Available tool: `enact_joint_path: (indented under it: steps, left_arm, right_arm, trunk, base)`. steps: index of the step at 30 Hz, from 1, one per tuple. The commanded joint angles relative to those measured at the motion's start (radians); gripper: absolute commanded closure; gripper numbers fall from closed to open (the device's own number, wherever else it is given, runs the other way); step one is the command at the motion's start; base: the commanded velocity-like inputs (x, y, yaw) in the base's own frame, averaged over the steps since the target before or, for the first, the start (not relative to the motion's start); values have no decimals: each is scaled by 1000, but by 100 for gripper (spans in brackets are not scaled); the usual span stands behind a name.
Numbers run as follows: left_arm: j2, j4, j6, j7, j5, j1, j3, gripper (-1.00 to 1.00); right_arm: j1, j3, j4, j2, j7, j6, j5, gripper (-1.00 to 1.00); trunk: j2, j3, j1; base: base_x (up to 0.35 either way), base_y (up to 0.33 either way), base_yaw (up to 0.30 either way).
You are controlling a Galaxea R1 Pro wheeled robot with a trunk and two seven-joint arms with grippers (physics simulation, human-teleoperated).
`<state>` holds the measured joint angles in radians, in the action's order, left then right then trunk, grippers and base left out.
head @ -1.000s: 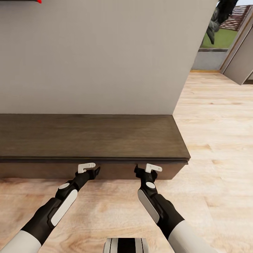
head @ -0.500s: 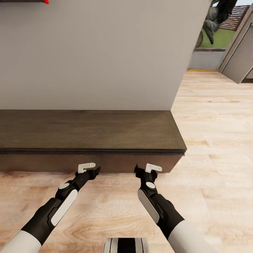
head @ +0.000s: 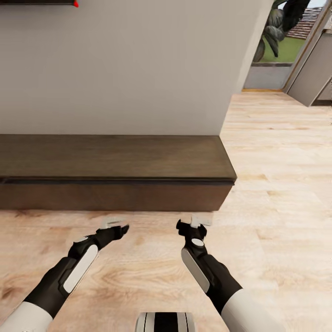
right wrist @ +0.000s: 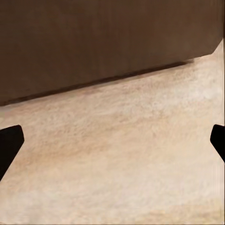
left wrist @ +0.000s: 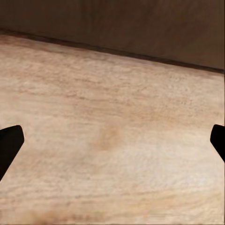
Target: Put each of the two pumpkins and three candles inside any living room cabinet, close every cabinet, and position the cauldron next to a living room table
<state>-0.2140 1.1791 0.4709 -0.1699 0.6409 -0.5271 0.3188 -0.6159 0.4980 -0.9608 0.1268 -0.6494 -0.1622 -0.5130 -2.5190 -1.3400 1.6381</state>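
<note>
The long brown cabinet (head: 115, 175) sits shut against the grey wall (head: 129, 69), on the wood floor (head: 276, 184). A glass door (head: 281, 41) is far back. The left gripper (head: 113, 227) and right gripper (head: 192, 224) hang near the cabinet front, both wide open and holding nothing.

Home living room, plank floor (head: 276, 152), low wooden cabinet (head: 115, 161)

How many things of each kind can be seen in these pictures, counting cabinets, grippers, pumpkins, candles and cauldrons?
Cabinets: 1, the long dark-brown cabinet against the wall, front flush.
Grippers: 2, the left gripper and the right gripper, both open and empty above the floor.
Pumpkins: 0 visible.
Candles: 0 visible.
Cauldrons: 0 visible.
Total: 3.
</note>
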Motion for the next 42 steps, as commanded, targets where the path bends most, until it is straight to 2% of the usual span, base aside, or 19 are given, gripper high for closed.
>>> enact_joint_path:
  steps: [1, 4, 5, 8, 9, 10, 11, 13, 16, 21, 28, 31, 34, 35, 40, 42]
  left_arm:
    - [0, 11, 63, -10, 10, -1, -32, -100]
    - [2, 32, 269, -9, 0, -1, -125, -100]
    - [1, 37, 318, -10, -3, -2, -140, -100]
    - [-1, 56, 442, -11, -6, -7, -165, -100]
    - [-3, 59, 459, -11, -6, -8, -171, -100]
    - [-7, 67, 483, -11, -6, -9, -186, -100]
    - [-13, 83, 504, -11, -1, -10, -217, -100]
    - [-15, 97, 519, -11, 3, -10, -258, -100]
    - [-17, 69, 520, -9, 10, -8, -278, -100]
    - [-15, -11, 520, -10, 8, -11, -286, -100]
    - [-25, -34, 521, -27, 4, -14, -288, -100]
    - [-26, -42, 523, -143, 6, -14, -289, -100]
    - [-25, -43, 523, -195, 6, -14, -289, -100]
    - [-25, -44, 523, -205, 6, -14, -289, -100]
    - [-23, -44, 523, -222, 6, -16, -288, -100]
    - [-23, -44, 523, -223, 7, -16, -288, -100]
  right_arm:
    - [-1, 1, -1, -1, -8, -37, -5, -100]
    - [-1, -2, -6, -1, -10, -149, -9, -100]
    - [-1, -4, -10, 0, -11, -184, -9, -100]
    - [-1, -6, -16, 2, -13, -273, -11, -100]
    - [-1, -6, -16, 2, -13, -286, -11, -100]
    - [-1, -7, -17, 3, -13, -308, -12, -100]
    - [-1, -8, -17, 4, -13, -335, -12, -100]
    - [-1, -8, -18, 4, -13, -376, -22, -100]
    - [-1, -9, -18, 2, -13, -401, -51, -100]
    - [-1, -8, -17, 3, -13, -409, -70, -100]
    - [-1, -7, -14, 5, -12, -411, -74, -100]
    - [-1, -8, -12, 4, -9, -418, -82, -100]
    - [-1, -8, -12, 4, -5, -455, -87, -100]
    - [-1, -9, -12, 5, -4, -474, -95, -100]
    - [-1, -9, -15, 5, -3, -548, -195, -100]
    - [-1, -7, -18, 6, -4, -564, -212, -100]
  trunk:
    - [0, -1, -1]
    - [0, -1, -1]
    - [0, -1, -1]
    - [0, -1, -1]
    - [0, -1, -1]
    - [0, -1, -1]
    - [0, -1, -1]
    - [0, -1, -1]
    - [0, 3, -1]
    - [1, 22, -3]
    - [3, 50, -7]
    - [3, 61, -8]
    - [4, 73, -9]
    - [4, 77, -10]
    - [5, 96, -12]
    - [6, 104, -13]
  base:
    - [-337, 0, 0]
    - [-337, 0, 0]
    - [-335, 0, 0]
    - [-268, 0, 0]
    - [-183, 0, 0]
    - [-117, 0, 0]
    - [-48, 0, 0]
    - [-23, 0, 0]
    - [-8, 0, 0]
    - [-1, 0, 0]
    - [0, 0, 0]
    - [0, 0, 0]
    - [0, 0, 0]
    - [0, 0, 0]
    - [0, 0, 0]
    - [0, 0, 0]
